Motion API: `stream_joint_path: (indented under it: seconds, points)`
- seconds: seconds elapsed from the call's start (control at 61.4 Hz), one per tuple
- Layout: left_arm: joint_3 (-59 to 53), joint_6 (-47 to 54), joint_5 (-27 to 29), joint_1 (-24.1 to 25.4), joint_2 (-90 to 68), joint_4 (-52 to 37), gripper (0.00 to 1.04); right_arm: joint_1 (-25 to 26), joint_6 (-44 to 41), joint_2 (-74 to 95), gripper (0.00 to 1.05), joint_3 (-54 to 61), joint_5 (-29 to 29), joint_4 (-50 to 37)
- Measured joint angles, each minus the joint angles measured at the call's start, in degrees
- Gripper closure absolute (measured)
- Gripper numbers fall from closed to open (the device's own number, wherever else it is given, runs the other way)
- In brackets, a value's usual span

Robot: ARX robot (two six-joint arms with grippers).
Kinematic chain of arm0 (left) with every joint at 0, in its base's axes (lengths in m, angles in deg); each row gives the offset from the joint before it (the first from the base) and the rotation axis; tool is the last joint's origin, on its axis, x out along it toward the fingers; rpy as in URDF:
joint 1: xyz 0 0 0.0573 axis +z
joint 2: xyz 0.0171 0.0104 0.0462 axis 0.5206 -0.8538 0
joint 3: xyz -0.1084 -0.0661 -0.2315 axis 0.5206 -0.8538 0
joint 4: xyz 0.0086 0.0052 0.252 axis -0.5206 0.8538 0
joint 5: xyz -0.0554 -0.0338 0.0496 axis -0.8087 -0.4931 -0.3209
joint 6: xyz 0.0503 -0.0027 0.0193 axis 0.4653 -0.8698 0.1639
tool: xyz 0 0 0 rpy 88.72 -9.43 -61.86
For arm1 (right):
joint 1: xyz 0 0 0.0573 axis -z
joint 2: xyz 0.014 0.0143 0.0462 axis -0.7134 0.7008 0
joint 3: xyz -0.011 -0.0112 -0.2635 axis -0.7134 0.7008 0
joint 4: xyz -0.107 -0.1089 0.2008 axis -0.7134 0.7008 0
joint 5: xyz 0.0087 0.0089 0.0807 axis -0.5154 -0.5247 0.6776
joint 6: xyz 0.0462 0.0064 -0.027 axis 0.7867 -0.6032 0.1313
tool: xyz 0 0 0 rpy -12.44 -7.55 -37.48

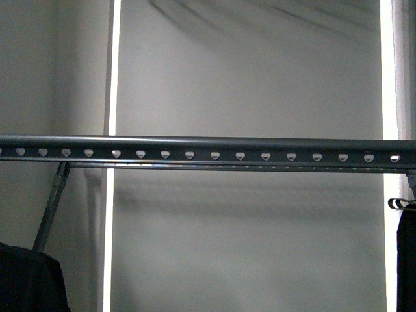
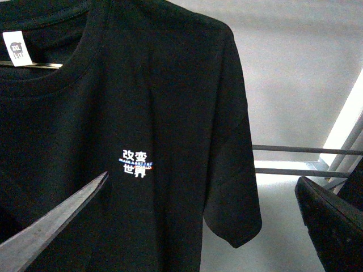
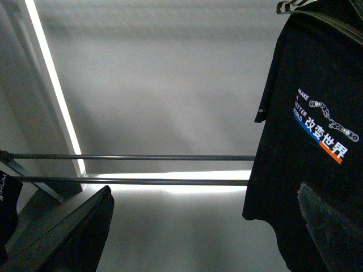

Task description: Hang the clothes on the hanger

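Left wrist view: left gripper spread wide, empty; T-shirt just beyond. Right gripper likewise spread, empty. Risk: thin pinch of cloth, it slips before reaching rail.

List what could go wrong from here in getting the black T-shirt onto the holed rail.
1. The left hand is open facing the chest of the T-shirt, not the wire in its collar; closing there may grab only cloth and pull it off.
2. In the front view the T-shirt hangs below the rail, beside a slanted strut; lifting could catch there.
3. The right hand is open near another printed garment and could snag it.
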Motion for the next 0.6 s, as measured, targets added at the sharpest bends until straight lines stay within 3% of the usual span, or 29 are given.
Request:
stream_joint_path:
  seconds: [0.326, 0.423, 0.456, 0.537, 0.602]
  points:
    - [0.0, 0.0, 0.0, 0.0, 0.0, 0.0, 0.07, 0.0, 0.0, 0.0, 0.07, 0.0, 0.0, 0.0]
    - [0.9, -3.5, -22.7, 5.9, -8.6, -5.9, 0.07, 0.0, 0.0, 0.0, 0.07, 0.0, 0.0, 0.0]
    - [1.5, -6.1, -25.2, 5.7, -12.9, -9.7, 0.07, 0.0, 0.0, 0.0, 0.07, 0.0, 0.3, 0.0]
    - [4.5, -12.7, -20.5, 2.3, -23.3, -18.9, 0.07, -0.1, 0.0, 0.0, 0.07, 0.0, 0.0, 0.0]
    - [12.2, -22.9, -8.9, -2.4, -37.7, -24.3, 0.07, -0.1, 0.0, 0.0, 0.07, 0.0, 0.0, 0.0]
